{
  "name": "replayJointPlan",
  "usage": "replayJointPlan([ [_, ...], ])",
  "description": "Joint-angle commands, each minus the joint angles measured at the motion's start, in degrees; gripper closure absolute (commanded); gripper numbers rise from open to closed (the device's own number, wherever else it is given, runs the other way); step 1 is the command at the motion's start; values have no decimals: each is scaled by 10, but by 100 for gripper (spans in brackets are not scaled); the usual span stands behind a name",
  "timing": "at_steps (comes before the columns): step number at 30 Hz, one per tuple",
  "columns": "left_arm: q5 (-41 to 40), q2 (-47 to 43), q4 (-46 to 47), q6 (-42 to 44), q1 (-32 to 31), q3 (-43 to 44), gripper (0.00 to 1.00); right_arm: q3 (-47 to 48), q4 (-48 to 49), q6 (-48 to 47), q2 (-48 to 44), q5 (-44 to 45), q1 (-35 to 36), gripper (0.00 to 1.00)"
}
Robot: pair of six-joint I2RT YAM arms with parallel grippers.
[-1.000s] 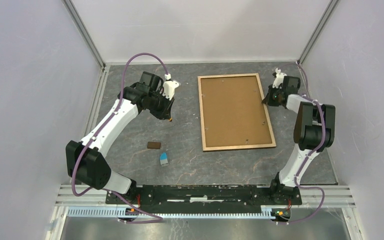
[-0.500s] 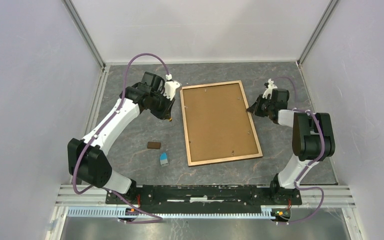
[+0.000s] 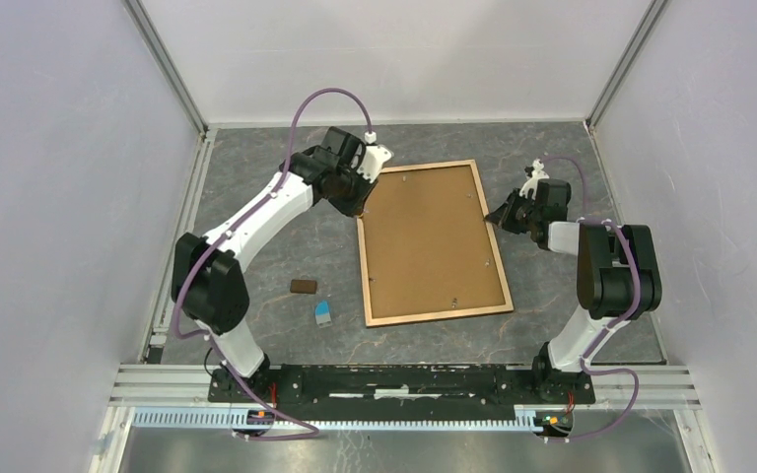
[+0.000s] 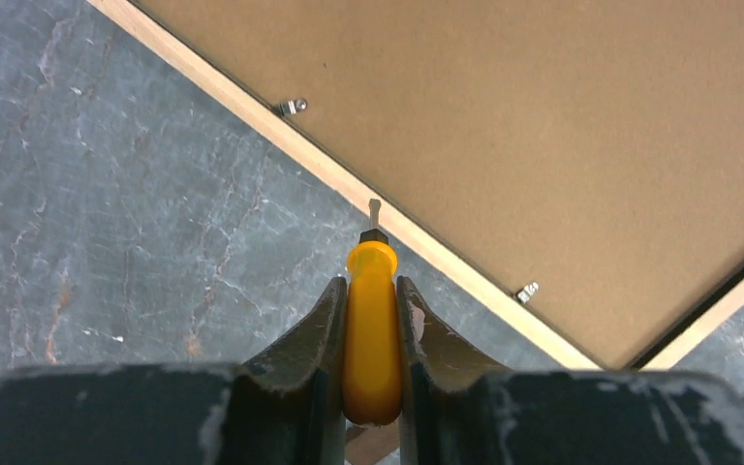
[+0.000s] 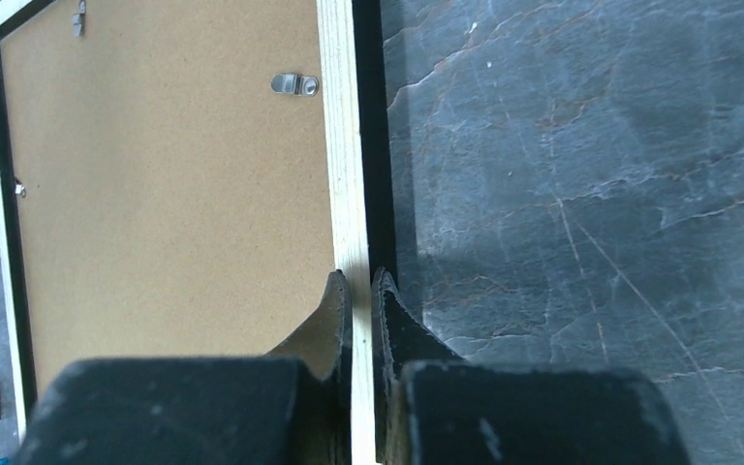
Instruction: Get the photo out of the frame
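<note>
My left gripper (image 4: 371, 291), clamped on a yellow screwdriver (image 4: 371, 339), has just swung to the frame (image 3: 434, 241) while my right gripper (image 5: 360, 286) pinches its far rim tight, so the clips (image 4: 292, 106) look next.

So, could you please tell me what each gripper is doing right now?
Left gripper: closed on the screwdriver.
Right gripper: closed on the frame.

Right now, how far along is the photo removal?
Done: the frame lies face down, backing board up. In hand: the right end effector pinches its rim; the left end effector holds an orange screwdriver by the opposite rim. Left: metal clips lock the board, so the photo is not out.
</note>
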Motion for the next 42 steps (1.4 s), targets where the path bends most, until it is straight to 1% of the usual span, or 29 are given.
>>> replayJointPlan([
  [1,-25,29,32,18,-3,50,98,-31,-85,10,15,-25,12,100],
  [7,-40,68,32,16,-8,75,98,-29,-85,8,21,-30,10,100],
  [16,-71,99,42,26,-7,83,98,-25,-85,7,30,-37,11,100],
  [21,-71,115,48,22,-7,94,98,-24,-89,2,35,-37,11,100],
  [30,-75,135,51,27,-7,108,98,-23,-89,0,39,-39,11,100],
  [34,-105,140,57,32,-7,109,98,-20,-93,-2,43,-39,10,100],
  [42,-118,154,63,40,-7,113,98,-18,-95,-5,49,-42,10,100],
])
